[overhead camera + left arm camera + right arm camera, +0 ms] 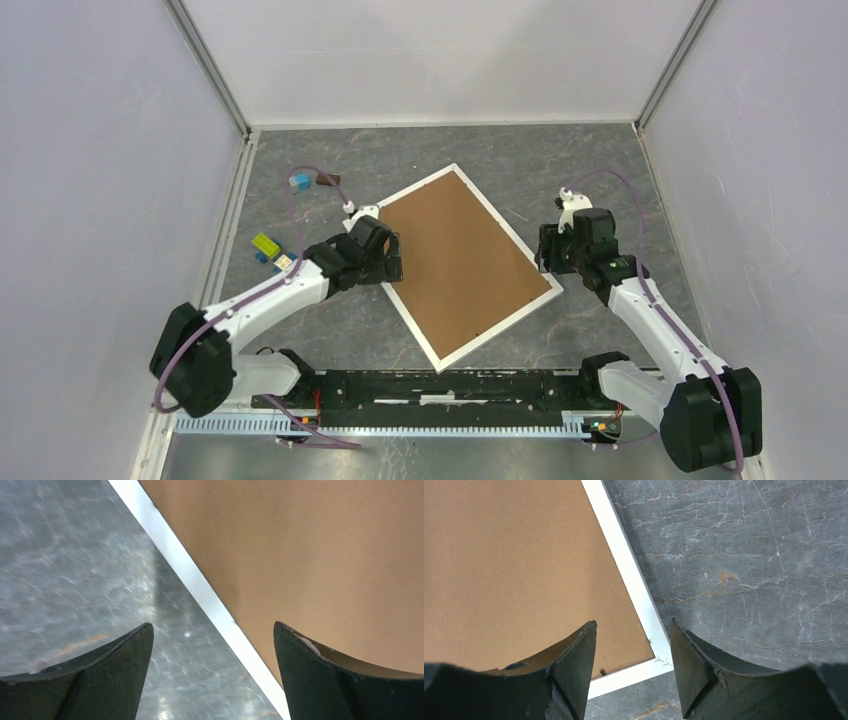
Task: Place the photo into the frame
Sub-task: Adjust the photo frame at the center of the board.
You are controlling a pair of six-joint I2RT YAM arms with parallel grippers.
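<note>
I find the grey table point(600, 180) bearing the white frame point(500, 325) flat at centre, askew, with a brown board point(465, 260) filling it. The left gripper point(212, 630) gapes wide astride the frame's left edge, empty. The right gripper point(633, 630) stands part-open above the right corner, empty. The photo is hidden from me.

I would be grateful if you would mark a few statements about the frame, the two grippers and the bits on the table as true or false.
1. The frame lies on the table with its brown backing board facing up. True.
2. The left gripper is shut on the frame's edge. False: its jaws stand wide apart over that edge and clamp nothing.
3. The right gripper is at a corner of the frame, jaws apart. True.
4. The small coloured blocks lie to the right of the frame. False: they lie to its left, by the left arm.
</note>
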